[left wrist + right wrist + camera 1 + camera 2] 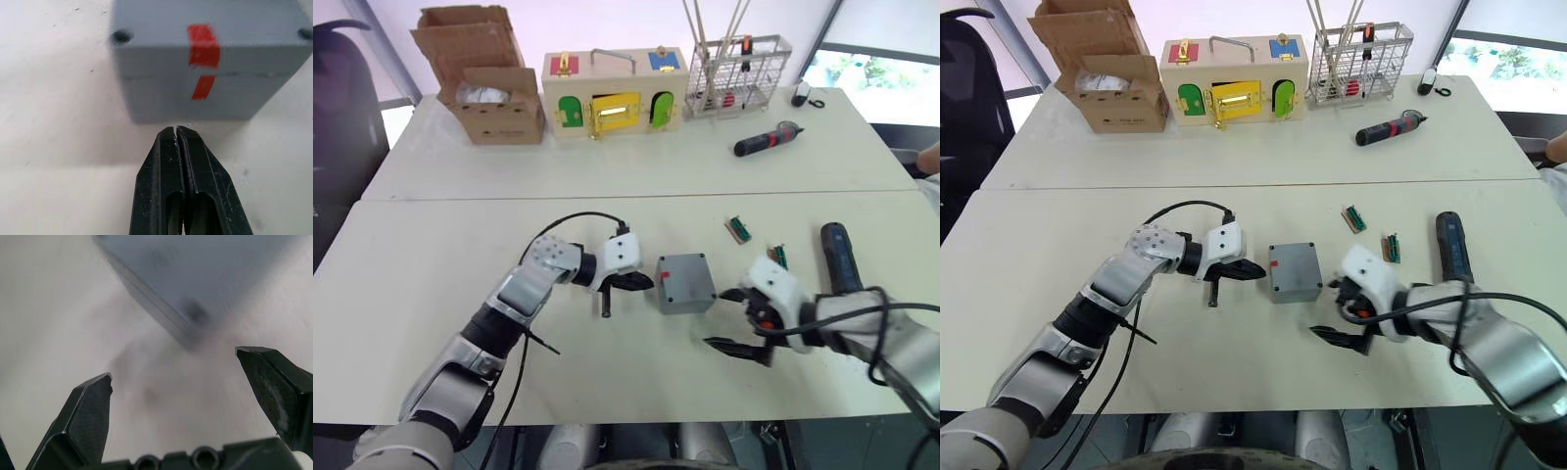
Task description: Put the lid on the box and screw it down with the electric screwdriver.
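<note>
Sitting near the middle of the front bench [431,255], the box [685,283] has its lid [1295,262] already on top, with a seam running round the side wall and a red mark crossing it. Dark screw holes show at the lid's corners in the left wrist view.

Just beside the box's left wall, the left claw [640,282] points at that wall with its two fingers pressed together and holding nothing; the tips stand a small gap short of the grey face. On the other side, the right claw [734,319] sits low on the bench by the box's near right corner, fingers spread wide and empty, one tip near the corner and the other further toward the front edge.

Bare bench lies in front of the box down to the near edge, and more lies behind it up to the seam where the two benches meet.

To the right, the electric screwdriver [839,257] lies flat beside the right forearm. Two small green parts [738,230] lie between it and the box.

On the far bench stand a cardboard box [485,88], a wooden box with coloured doors [613,93], a wire rack [736,76] and a smaller red-and-black screwdriver [768,140].
</note>
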`<state>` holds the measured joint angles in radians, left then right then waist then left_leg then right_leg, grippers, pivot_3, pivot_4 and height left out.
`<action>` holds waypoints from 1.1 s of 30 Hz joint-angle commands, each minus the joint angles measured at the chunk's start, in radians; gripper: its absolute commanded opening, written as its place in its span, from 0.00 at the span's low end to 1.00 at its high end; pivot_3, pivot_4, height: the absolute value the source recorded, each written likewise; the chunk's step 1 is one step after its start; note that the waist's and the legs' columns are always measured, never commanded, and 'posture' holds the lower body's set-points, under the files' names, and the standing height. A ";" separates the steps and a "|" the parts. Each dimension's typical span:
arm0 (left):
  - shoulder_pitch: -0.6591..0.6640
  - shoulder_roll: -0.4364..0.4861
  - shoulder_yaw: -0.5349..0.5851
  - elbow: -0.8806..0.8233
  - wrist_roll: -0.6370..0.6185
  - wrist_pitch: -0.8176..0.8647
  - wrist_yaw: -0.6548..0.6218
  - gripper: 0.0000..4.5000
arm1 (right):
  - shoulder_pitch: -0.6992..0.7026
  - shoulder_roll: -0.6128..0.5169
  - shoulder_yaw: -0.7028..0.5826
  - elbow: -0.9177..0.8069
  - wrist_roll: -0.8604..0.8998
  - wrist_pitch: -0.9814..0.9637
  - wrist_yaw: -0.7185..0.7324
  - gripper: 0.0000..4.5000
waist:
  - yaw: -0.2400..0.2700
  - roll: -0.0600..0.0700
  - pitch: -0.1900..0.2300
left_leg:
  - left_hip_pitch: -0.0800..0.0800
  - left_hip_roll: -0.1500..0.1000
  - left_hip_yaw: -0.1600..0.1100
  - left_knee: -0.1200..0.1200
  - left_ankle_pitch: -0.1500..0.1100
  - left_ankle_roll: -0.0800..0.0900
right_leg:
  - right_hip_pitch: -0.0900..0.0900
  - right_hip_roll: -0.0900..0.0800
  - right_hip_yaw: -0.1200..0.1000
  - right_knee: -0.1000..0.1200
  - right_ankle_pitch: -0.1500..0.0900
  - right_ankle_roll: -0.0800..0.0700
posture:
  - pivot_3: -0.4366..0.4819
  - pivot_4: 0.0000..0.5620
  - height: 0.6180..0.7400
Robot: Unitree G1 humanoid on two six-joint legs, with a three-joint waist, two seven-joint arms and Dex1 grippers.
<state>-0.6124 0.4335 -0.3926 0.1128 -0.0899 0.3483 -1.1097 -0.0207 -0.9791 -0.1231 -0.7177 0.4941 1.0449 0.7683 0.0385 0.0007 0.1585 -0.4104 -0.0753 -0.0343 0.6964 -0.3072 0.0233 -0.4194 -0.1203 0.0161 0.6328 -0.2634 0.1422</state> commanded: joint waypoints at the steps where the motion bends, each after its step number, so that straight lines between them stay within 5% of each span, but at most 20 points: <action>1: -0.035 -0.009 0.154 -0.094 -0.160 0.077 -0.009 0.00 | 0.014 0.123 -0.313 -0.109 0.119 0.073 -0.065 0.99 | 0.000 0.000 0.000 | 0.000 0.000 0.000 0.000 0.000 0.000 | 0.000 0.000 0.000 0.001 0.000 0.000 | 0.48 0.27 0.97; 4: -0.044 -0.033 0.271 -0.199 -0.327 0.216 0.016 0.00 | 0.080 0.279 -0.453 -0.173 0.095 0.014 -0.179 0.99 | 0.004 -0.001 -0.001 | 0.000 0.001 -0.002 0.000 0.000 0.000 | 0.000 0.000 -0.001 0.001 0.000 0.000 | 0.48 0.27 0.97; 8: -0.025 -0.029 0.254 -0.288 -0.373 0.276 0.019 0.00 | 0.033 0.419 -0.505 -0.105 0.178 0.009 -0.262 0.99 | -0.004 0.000 -0.001 | 0.001 0.000 -0.001 0.000 0.000 0.000 | 0.000 0.000 0.001 0.002 0.000 0.000 | 0.48 0.27 0.97; 12: -0.030 -0.058 0.195 -0.308 -0.369 0.282 0.038 0.00 | -0.064 0.472 -0.476 -0.003 0.175 0.043 -0.371 0.99 | -0.013 0.000 -0.001 | 0.004 -0.001 0.001 0.001 0.000 0.000 | 0.004 0.000 0.002 0.002 0.000 0.000 | 0.48 0.27 0.97; 20: -0.014 -0.076 0.101 -0.307 -0.292 0.189 0.067 0.00 | -0.032 0.515 -0.309 0.154 -0.039 -0.173 -0.493 0.99 | -0.015 0.000 -0.002 | 0.003 -0.001 0.000 -0.004 0.000 -0.001 | 0.000 0.001 0.002 0.002 0.000 0.000 | 0.48 0.27 0.97; 27: 0.003 -0.071 0.088 -0.337 -0.295 0.195 0.083 0.00 | -0.008 0.528 -0.233 0.279 -0.127 -0.368 -0.472 0.55 | -0.027 0.000 -0.002 | 0.003 0.000 0.001 -0.004 0.001 -0.001 | 0.000 0.001 0.002 0.002 0.000 0.000 | 0.48 0.27 0.97; 33: 0.004 -0.074 0.085 -0.334 -0.294 0.197 0.091 0.00 | -0.013 0.534 -0.183 0.386 -0.187 -0.472 -0.475 0.55 | -0.027 0.000 -0.002 | 0.003 0.000 0.001 -0.004 0.001 -0.001 | 0.000 0.001 0.002 0.002 0.000 0.000 | 0.48 0.27 0.97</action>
<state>-0.6008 0.3640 -0.3058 -0.1912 -0.3791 0.5562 -1.0209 -0.0183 -0.4491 -0.3098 -0.3442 0.3304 0.6224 0.2979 0.0119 0.0010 0.1568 -0.4075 -0.0754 -0.0329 0.6925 -0.3064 0.0220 -0.4197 -0.1193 0.0185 0.6347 -0.2634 0.1422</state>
